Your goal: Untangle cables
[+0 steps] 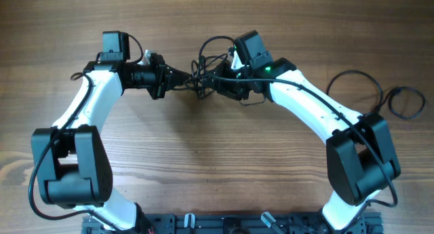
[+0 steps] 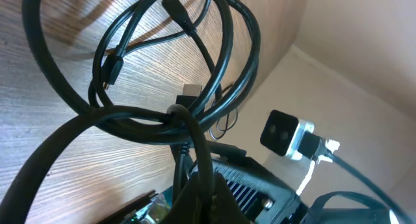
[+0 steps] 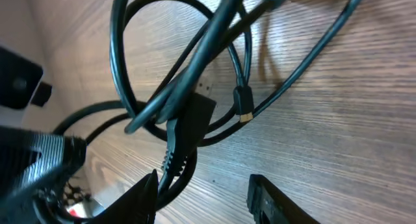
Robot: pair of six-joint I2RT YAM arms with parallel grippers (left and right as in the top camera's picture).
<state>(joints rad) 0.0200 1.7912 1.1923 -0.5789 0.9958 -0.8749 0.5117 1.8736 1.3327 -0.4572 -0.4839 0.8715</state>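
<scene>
The cables [image 1: 203, 70] are a knotted bundle of thin black cords at the back middle of the table, between both grippers. My left gripper [image 1: 184, 79] reaches in from the left and is shut on a strand of the cables [image 2: 170, 115]; its fingers [image 2: 203, 199] pinch the cord, and the loops hang just beyond them. My right gripper [image 1: 218, 85] comes in from the right and is open. In the right wrist view its fingers [image 3: 207, 199] are spread, with a black plug [image 3: 187, 130] and a cord loop just inside the left finger. A small plug with a pale tip [image 3: 244, 107] hangs further out.
A separate black cable loop [image 1: 405, 102] lies at the far right of the wooden table [image 1: 217, 159]. The right arm's wrist camera [image 2: 285, 133] faces my left gripper at close range. The arm bases stand at the front edge.
</scene>
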